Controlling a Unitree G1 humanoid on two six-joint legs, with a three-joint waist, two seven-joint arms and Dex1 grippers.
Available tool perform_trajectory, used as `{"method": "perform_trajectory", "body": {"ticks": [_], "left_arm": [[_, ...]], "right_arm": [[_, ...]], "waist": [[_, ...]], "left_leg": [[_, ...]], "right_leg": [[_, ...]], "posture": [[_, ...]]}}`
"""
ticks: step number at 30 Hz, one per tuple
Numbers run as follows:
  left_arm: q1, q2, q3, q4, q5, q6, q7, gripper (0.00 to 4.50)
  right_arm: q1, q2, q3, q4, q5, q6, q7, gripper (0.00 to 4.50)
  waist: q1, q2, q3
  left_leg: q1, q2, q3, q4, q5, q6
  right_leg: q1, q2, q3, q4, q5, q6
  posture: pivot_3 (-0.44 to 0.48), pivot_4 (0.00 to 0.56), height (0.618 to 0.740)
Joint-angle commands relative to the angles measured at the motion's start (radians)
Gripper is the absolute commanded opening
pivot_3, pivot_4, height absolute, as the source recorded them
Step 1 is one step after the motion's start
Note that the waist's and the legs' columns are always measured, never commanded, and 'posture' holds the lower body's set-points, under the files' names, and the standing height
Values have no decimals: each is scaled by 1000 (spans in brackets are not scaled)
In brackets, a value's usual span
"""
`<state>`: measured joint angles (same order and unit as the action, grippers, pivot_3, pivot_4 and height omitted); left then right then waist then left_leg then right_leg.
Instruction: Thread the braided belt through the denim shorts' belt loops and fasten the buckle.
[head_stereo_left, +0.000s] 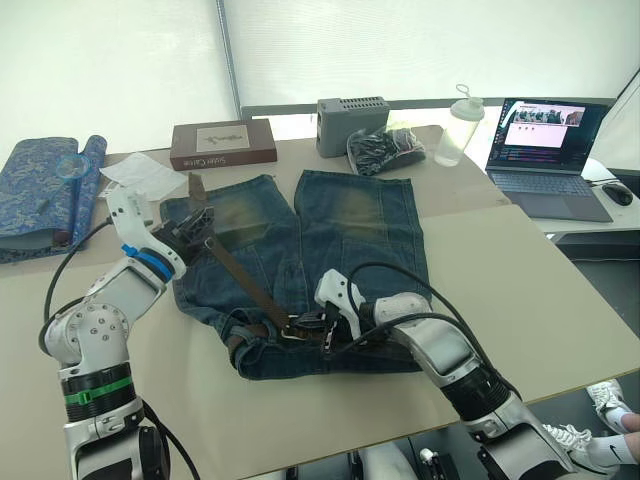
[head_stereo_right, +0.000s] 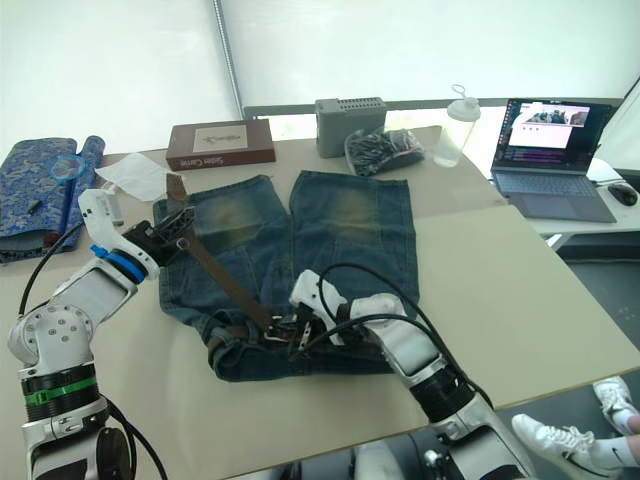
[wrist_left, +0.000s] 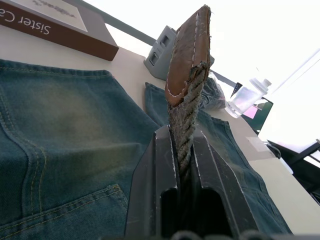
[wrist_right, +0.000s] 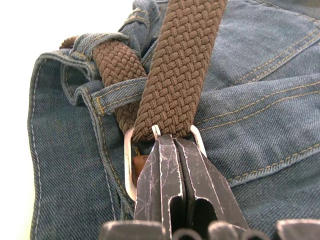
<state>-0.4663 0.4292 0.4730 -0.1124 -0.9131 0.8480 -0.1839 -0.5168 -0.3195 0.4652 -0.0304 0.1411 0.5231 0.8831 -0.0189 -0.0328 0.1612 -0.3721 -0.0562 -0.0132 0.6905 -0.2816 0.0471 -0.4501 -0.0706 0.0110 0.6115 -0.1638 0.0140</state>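
Shorts (head_stereo_left: 300, 270) are lying flat on the table (head_stereo_left: 520, 290), faded blue with yellowish worn patches, waistband nearest the robot. Belt (head_stereo_left: 240, 280), brown and braided, is running diagonally over the left leg and passing through the buckle (wrist_right: 131, 160) at the waistband. Left gripper (head_stereo_left: 196, 222) is clenching the belt just below its leather tip; right gripper (head_stereo_left: 325, 325) is pinching the silver buckle beside a loop (wrist_right: 117, 95).
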Motion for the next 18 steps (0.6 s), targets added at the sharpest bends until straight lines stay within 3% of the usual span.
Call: {"method": "perform_trajectory", "body": {"ticks": [1,9,18], "left_arm": [[-54,12,61,-31,-23,-64,16,0],[-126,7,49,-27,-51,-61,45,0],[-227,-14,-112,-121,-80,4,4,0]], "right_arm": [[47,-18,99,90,-64,26,19,11],[40,-20,130,103,-112,15,21,11],[37,11,144,124,-154,27,-2,11]], "waist": [[0,0,0],[-2,0,0],[-3,0,0]], "left_leg": [[0,0,0,0,0,0],[4,0,0,0,0,0],[7,0,-1,-1,0,0]], "right_leg": [[1,0,0,0,0,0],[4,1,0,0,0,0],[9,1,-1,-1,0,0]], "posture": [[0,150,740],[0,150,740],[0,150,740]]}}
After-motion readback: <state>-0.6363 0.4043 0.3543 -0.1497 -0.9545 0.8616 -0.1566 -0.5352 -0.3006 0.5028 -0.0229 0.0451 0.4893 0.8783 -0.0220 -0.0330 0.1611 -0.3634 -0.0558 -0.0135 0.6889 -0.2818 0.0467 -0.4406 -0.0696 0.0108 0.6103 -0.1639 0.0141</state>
